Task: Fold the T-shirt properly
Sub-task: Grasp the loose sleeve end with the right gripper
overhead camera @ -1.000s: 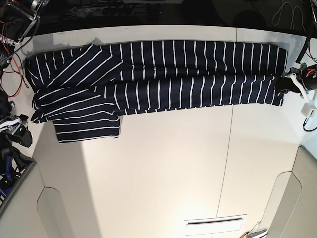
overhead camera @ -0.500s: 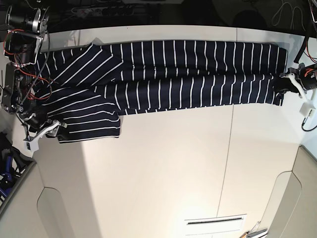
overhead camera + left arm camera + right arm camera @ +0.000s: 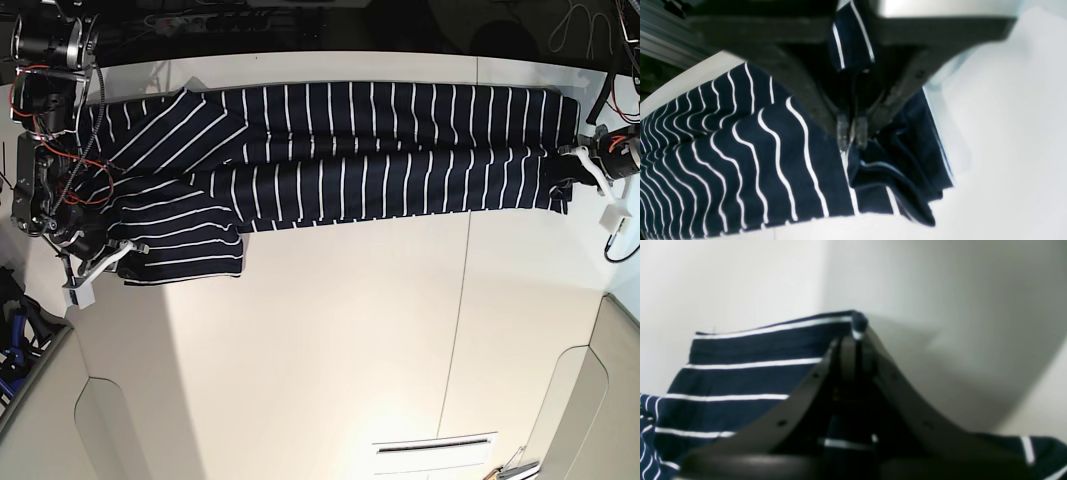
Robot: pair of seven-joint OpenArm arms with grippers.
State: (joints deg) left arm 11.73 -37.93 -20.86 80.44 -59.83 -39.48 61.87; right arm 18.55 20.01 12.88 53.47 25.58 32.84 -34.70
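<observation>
Both grippers, left gripper (image 3: 572, 172) and right gripper (image 3: 112, 252), pinch opposite ends of the T-shirt (image 3: 340, 150) on the white table (image 3: 330, 340).

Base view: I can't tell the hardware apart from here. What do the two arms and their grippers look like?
The right arm is black metal with exposed red and orange wires; the right gripper has white parts. The left gripper also shows white parts, with red wires and a white cable block behind. Close up, both grippers' fingers are dark curved bars.
</observation>
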